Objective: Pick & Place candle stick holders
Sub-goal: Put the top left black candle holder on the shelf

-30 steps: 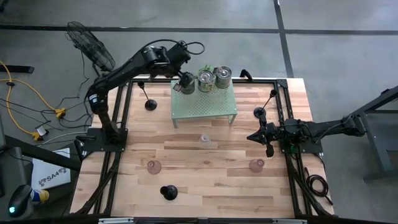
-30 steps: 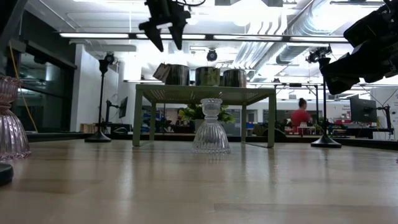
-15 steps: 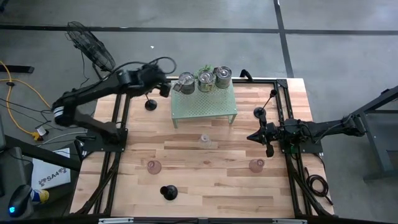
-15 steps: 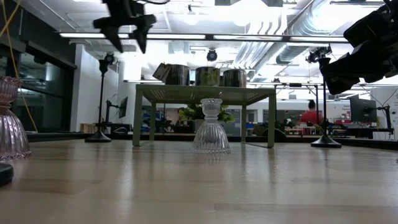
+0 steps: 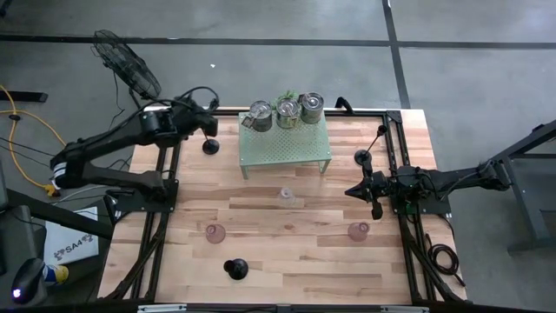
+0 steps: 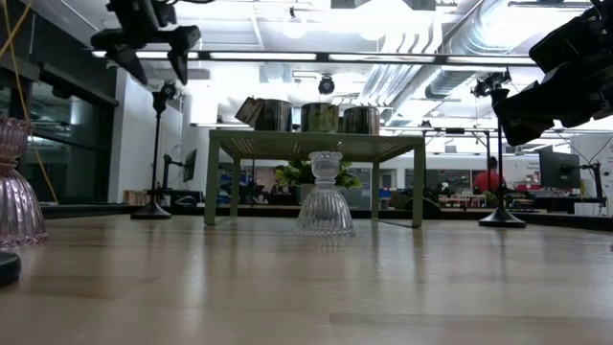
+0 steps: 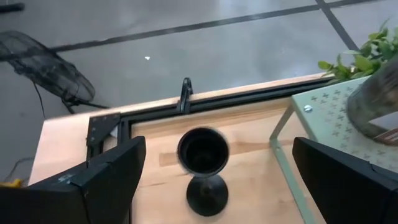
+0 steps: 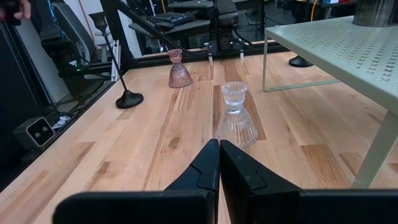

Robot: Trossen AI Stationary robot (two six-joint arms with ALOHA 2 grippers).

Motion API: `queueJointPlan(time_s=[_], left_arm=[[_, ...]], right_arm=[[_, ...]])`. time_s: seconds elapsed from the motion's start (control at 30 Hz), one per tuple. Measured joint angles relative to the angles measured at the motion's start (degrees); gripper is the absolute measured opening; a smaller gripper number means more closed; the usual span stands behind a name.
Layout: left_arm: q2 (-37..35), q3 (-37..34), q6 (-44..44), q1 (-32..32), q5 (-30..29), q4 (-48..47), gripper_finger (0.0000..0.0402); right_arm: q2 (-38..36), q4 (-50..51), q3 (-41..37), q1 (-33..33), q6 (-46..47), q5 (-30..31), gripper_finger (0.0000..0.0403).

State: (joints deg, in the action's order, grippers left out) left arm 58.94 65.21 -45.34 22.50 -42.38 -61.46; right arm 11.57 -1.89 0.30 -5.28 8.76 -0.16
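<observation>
Since the earlier frames, left arm has swung off the pale green rack [image 5: 286, 148] toward the table's far left corner; nothing else has shifted.

Left gripper [image 5: 208, 127]: fingers spread wide, holding nothing, hovering over a black slim-stemmed holder [image 5: 209, 144] that stands upright on its round base just left of the rack. Left wrist view shows this holder's dark cup [image 7: 202, 150] between the two parted fingers [image 7: 102, 180], not touched.

Right gripper [image 5: 351, 191]: fingers pressed together, empty, held above the table's right side, pointing toward the centre.

Silver cups, three: left one [image 5: 260, 116], middle one [image 5: 287, 112], right one [image 5: 311, 106], in a row along the rack's far edge; the left one appears upright in the low view. Leafy plant [image 5: 285, 97] just behind them.

Clear glass holder [image 5: 286, 197]: upright on the table, near the rack's front edge, roughly central.

Pink glass holders, two: one front-left [image 5: 215, 232], one front-right [image 5: 357, 230], both upright, well apart.

Black holders, further: one at the front [image 5: 235, 269], near the left pink one; one with a long thin stem [image 5: 363, 156] right of the rack, near the right gripper.

Wooden table [image 5: 287, 287]: light planks, black frame rails along both sides.

Beyond the table: a floor fan [image 5: 127, 63] at far left; a person in red [image 6: 494, 178] in the room behind.
</observation>
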Motion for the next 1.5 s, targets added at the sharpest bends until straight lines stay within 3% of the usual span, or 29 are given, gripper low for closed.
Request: queueJointPlan(time_s=[0.63, 1.03, 1.23, 1.5], left_arm=[[-2.59, -10.24, -4.48, -0.13, -0.01, 2.56, 0.0398], [-13.49, -25.74, -1.29, -10.36, -4.86, 9.70, 0.0398], [-15.98, -34.52, 1.79, -10.93, -5.89, 21.79, 0.0398], [-16.13, -44.77, 13.27, -10.88, -14.22, 45.92, 0.0398]], right_arm=[[0.00, 0.00, 0.00, 0.02, -0.01, -0.02, 0.0004], [0.00, 0.00, 0.00, 0.02, -0.01, 0.00, 0.0004], [0.00, 0.00, 0.01, 0.01, 0.00, 0.00, 0.0004], [0.00, 0.00, 0.00, 0.01, -0.01, -0.02, 0.0004]])
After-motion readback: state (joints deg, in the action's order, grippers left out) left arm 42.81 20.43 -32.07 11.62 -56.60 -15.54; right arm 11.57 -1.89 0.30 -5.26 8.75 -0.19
